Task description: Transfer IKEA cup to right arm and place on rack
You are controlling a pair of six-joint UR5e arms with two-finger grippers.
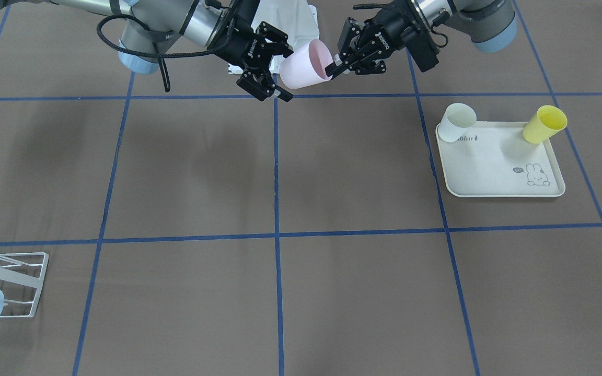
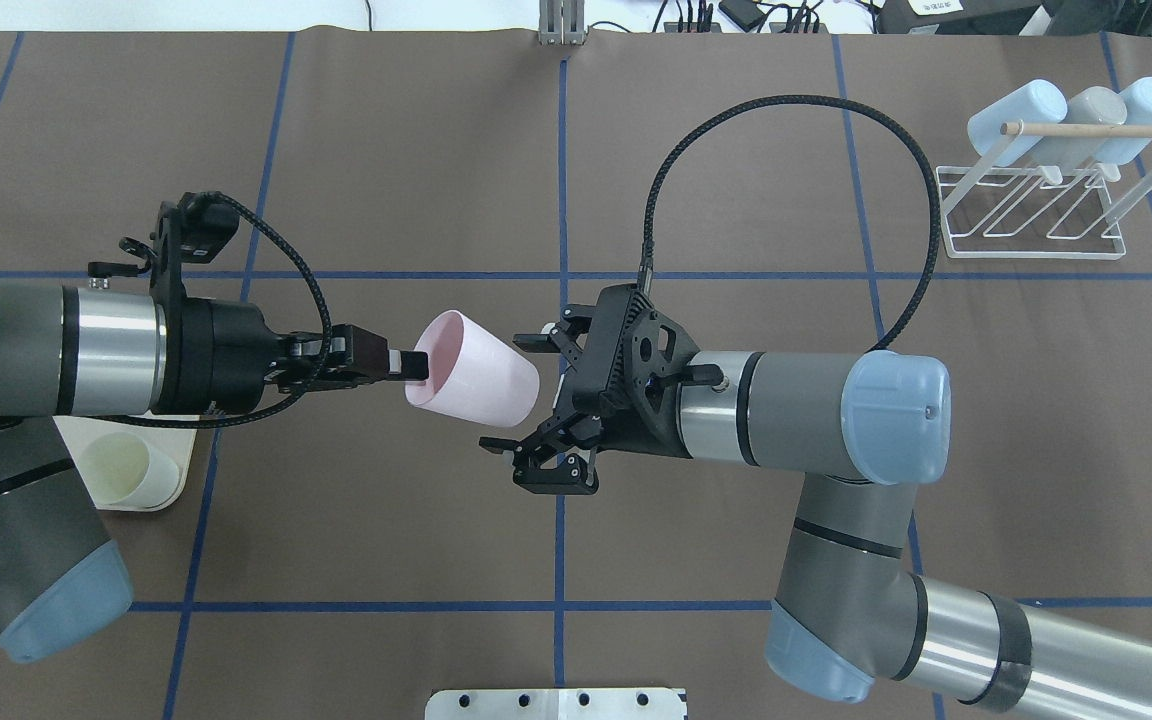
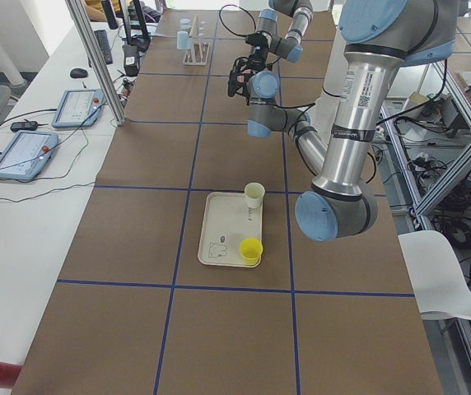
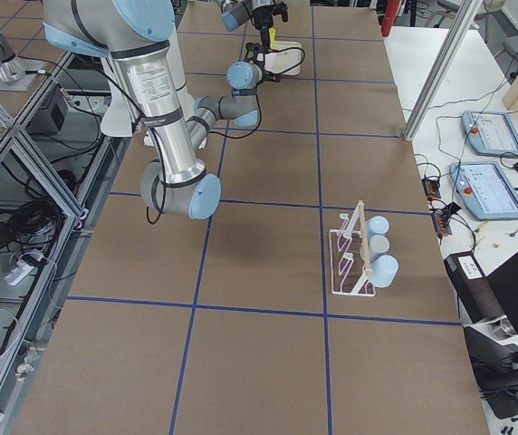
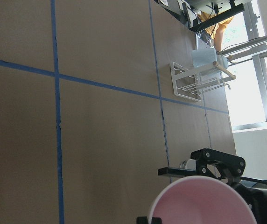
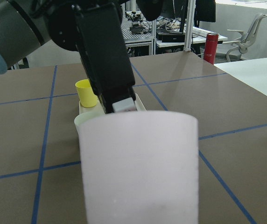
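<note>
The pink IKEA cup (image 2: 476, 382) hangs on its side above the table's middle, with my left gripper (image 2: 411, 365) shut on its rim, one finger inside the mouth. My right gripper (image 2: 514, 392) is open, its two fingers standing either side of the cup's closed end; I cannot tell if they touch it. The same cup (image 1: 306, 65) shows between both grippers from the front, and it fills the right wrist view (image 6: 138, 168). The white wire rack (image 2: 1031, 215) stands at the far right of the table and holds three pale cups.
A cream tray (image 1: 489, 177) on my left side carries a white cup (image 1: 458, 121) and a yellow cup (image 1: 544, 124). Blue tape lines cross the brown table cover. From the front, the rack (image 1: 19, 282) sits at the lower left corner.
</note>
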